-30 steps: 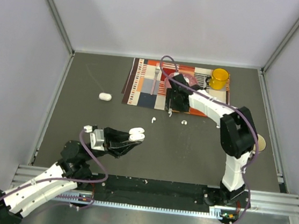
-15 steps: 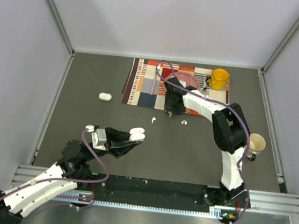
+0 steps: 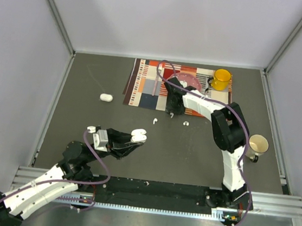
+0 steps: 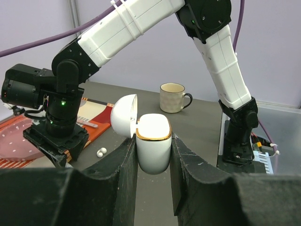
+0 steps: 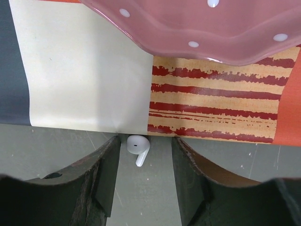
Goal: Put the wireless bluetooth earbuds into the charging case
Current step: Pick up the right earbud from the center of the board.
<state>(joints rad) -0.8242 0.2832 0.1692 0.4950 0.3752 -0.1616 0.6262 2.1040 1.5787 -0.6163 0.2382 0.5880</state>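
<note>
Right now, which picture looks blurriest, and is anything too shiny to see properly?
Left wrist view: the charging case glows washed-out white near its gold rim, and the left end effector's fingers look dark and soft up close. Right wrist view: the earbud is sharp, the right end effector's fingers dim and fuzzy. Top view: even light, faint shadows, nothing smeared.

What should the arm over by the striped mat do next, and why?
Probably close the right gripper on the earbud, then lift. The earbud lies between its fingers, just off the edge of the mat, not yet gripped, and the left gripper holds the open charging case ready.
</note>
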